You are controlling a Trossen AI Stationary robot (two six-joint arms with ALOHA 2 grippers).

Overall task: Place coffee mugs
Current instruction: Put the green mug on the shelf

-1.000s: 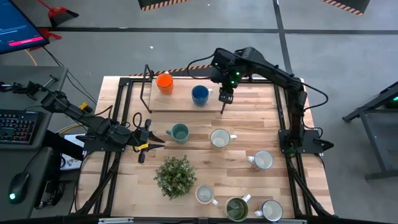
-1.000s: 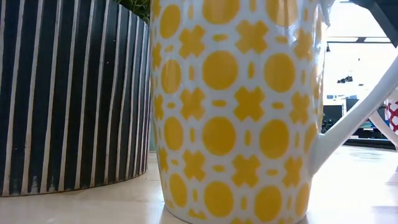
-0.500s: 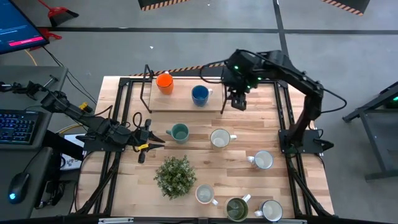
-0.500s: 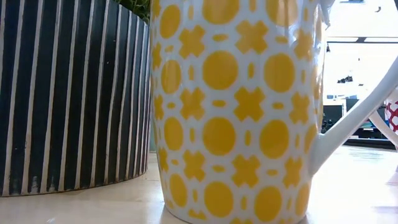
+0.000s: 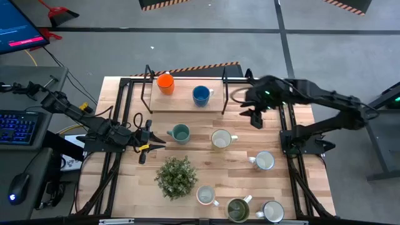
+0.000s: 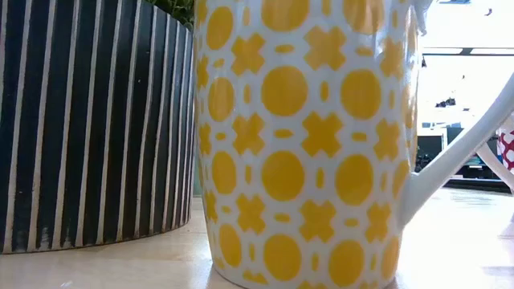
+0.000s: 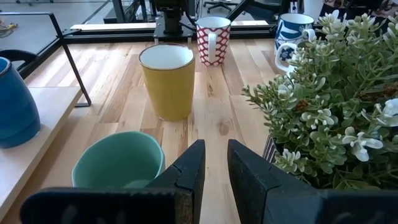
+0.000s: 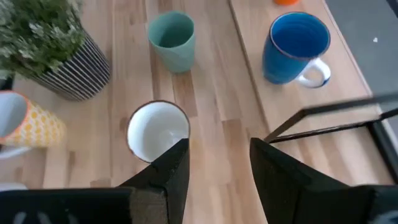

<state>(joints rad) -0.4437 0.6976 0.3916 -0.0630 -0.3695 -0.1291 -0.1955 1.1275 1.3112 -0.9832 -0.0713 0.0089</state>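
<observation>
Right end effector (image 5: 256,119) | spread, empty | moved rightward off blue mug (image 5: 201,95)

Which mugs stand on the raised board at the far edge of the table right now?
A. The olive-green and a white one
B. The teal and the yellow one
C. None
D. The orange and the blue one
D: in the high view the orange mug and the blue mug sit on the raised board, while the teal mug stands on the table below it.
</observation>
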